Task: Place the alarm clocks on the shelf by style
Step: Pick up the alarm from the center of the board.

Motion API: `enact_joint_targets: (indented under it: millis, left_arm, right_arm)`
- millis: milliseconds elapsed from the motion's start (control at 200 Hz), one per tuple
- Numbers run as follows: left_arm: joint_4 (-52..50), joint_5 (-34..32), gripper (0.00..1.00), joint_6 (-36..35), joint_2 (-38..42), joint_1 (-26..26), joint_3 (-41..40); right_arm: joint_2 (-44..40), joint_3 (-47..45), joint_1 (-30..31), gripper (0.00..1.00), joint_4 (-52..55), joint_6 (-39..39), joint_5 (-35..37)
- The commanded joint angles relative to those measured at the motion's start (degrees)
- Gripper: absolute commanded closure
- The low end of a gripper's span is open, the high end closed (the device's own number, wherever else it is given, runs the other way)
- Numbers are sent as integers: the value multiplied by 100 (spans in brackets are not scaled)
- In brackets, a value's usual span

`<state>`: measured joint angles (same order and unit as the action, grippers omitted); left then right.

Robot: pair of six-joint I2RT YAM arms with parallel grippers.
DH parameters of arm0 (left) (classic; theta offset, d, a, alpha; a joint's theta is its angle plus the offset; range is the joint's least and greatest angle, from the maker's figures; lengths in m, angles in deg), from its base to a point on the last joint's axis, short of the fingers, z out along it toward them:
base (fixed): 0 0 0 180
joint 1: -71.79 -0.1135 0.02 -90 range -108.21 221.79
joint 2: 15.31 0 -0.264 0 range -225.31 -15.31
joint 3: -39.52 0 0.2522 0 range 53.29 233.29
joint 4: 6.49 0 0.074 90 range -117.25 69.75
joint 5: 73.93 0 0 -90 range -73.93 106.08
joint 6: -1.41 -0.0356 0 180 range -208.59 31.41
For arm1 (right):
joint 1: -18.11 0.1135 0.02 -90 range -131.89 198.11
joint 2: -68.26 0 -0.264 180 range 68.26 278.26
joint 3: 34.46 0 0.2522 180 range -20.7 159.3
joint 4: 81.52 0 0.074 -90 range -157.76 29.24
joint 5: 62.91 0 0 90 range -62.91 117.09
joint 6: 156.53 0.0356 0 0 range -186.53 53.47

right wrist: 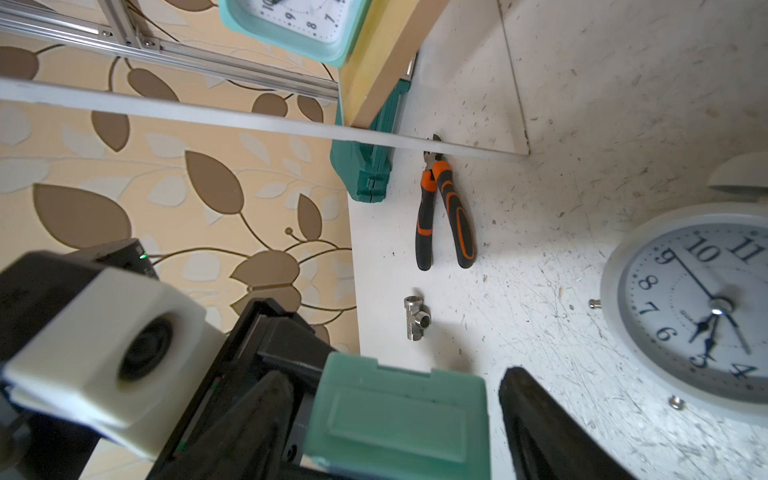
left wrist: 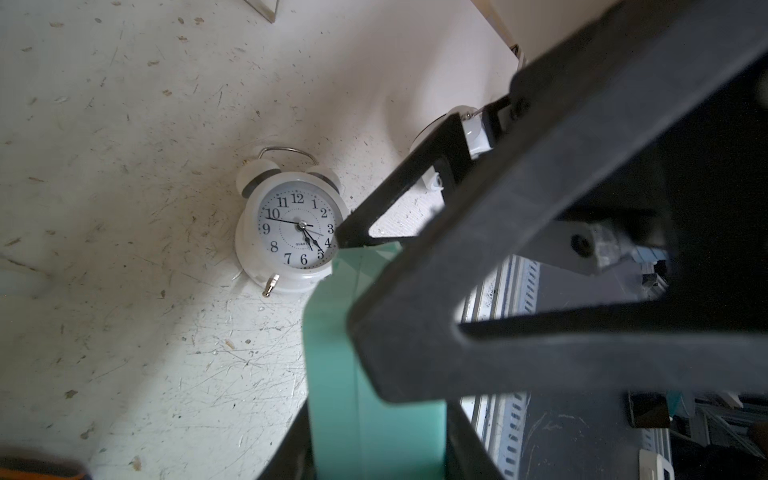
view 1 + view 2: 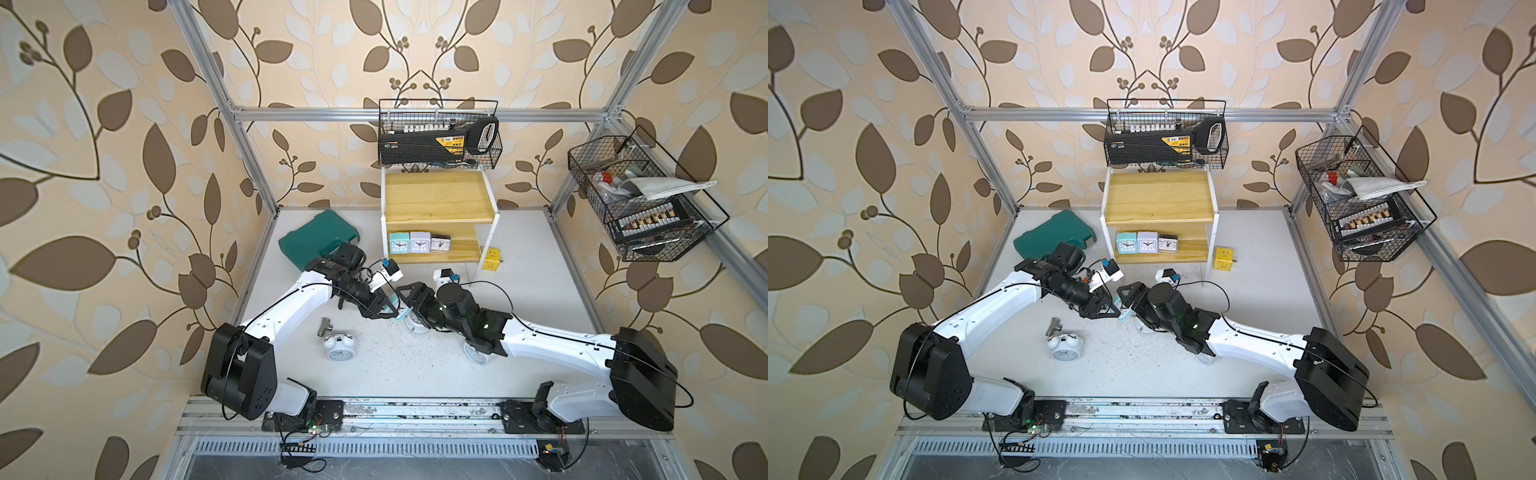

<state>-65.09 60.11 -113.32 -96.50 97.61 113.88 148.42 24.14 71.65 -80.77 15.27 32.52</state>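
Left gripper (image 3: 388,311): jaws drawn in tight on the teal clock (image 3: 401,314), which it grips edge-on between its fingers in the left wrist view (image 2: 365,395). Right gripper (image 3: 406,301): jaws spread, straddling the same clock. The right wrist view shows a clear gap between one finger (image 1: 540,436) and the clock's back (image 1: 399,424); contact on the other side cannot be told. Both arms reach in from the front corners of the table (image 3: 540,291), and the grippers meet tip to tip about mid-table, in front of the shelf (image 3: 436,199). The teal clock hangs well above a white twin-bell clock (image 3: 415,327) lying face up. The shelf stands at the middle of the back edge; the mint clock (image 3: 400,243), lilac clock (image 3: 419,242) and clear clock (image 3: 440,243) stand in a row on its lower board. A second twin-bell clock (image 3: 340,349) lies face up left of centre toward the front edge, beside a metal fitting (image 3: 324,328). A third twin-bell clock (image 3: 478,356) is mostly hidden under the right forearm
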Motion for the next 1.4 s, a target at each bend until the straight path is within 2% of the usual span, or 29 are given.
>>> enact_joint_targets:
  millis: [0, 310, 490, 735, 910, 1120, 1170, 1235, 1275, 1325, 1395]
  left_arm:
    - [118, -357, 77, -247, 252, 169, -84]
    - [295, -867, 76, -208, 271, 289, -171]
    - [335, -870, 76, -201, 301, 291, -189]
    - [353, -857, 76, -215, 382, 287, -250]
    - [353, -844, 76, -242, 393, 291, -281]
    - [353, -826, 75, -270, 428, 291, -312]
    - [353, -817, 71, -265, 431, 290, -312]
    - [344, -817, 48, -229, 428, 291, -307]
    - [329, -809, 40, -216, 436, 292, -301]
    - [303, -783, 35, -216, 450, 290, -299]
    - [283, -749, 32, -210, 479, 275, -286]
  right_arm:
    - [221, 220, -21, 19, 24, 167, -401]
    - [252, 153, -15, 22, 36, 236, -539]
    - [147, -1, -14, 23, 7, 236, -479]
    - [158, -194, -19, 30, -375, 377, -500]
    - [136, -238, -18, 31, -443, 373, -508]
    - [-8, -379, -19, 53, -535, 291, -372]
    - [-63, -405, -23, 54, -530, 206, -334]
    - [-167, -430, -28, 56, -470, 17, -242]
    - [-259, -405, -53, 57, -333, -164, -174]
    - [-376, -345, -90, 57, -38, -452, -70]
    - [-551, -201, -142, 57, 522, -911, 73]
